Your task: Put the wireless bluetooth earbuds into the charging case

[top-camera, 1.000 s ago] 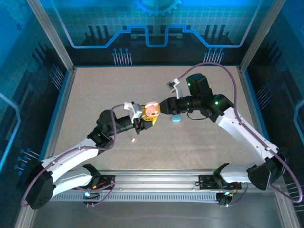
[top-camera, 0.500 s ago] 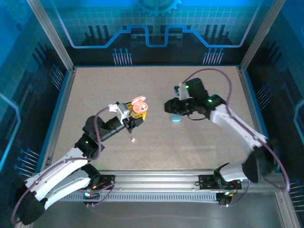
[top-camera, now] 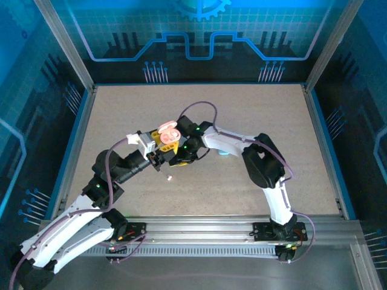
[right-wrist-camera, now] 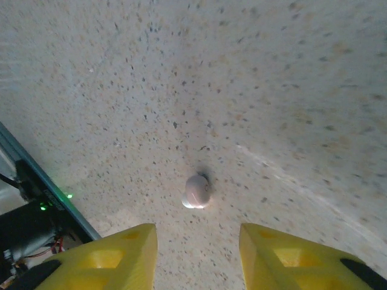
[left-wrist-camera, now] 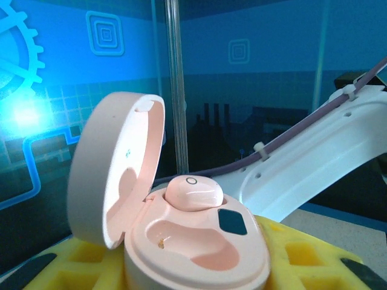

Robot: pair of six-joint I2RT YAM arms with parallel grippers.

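My left gripper [top-camera: 163, 141] is shut on the open pink charging case [top-camera: 169, 132], held above the table's middle. In the left wrist view the case [left-wrist-camera: 199, 254] sits between the yellow fingers [left-wrist-camera: 57, 266], lid [left-wrist-camera: 112, 175] swung up to the left. One pale pink earbud [left-wrist-camera: 193, 192] is seated in the far socket; the near socket [left-wrist-camera: 187, 241] is empty. Another pale earbud [top-camera: 169, 177] lies loose on the table. My right gripper [top-camera: 179, 159] hovers just above it, open and holding nothing. The right wrist view shows this earbud [right-wrist-camera: 197, 191] ahead of the gap of the right gripper [right-wrist-camera: 198, 254].
A small teal object [top-camera: 224, 153] lies on the speckled table [top-camera: 242, 109] partly under the right forearm. The right arm stretches across the middle, close beside the left gripper. A metal rail [right-wrist-camera: 42, 187] runs along the table's near edge.
The right arm swung from the teal object at the right to the middle, over the loose earbud, and its jaws opened. The left arm drew back to the left with the case.
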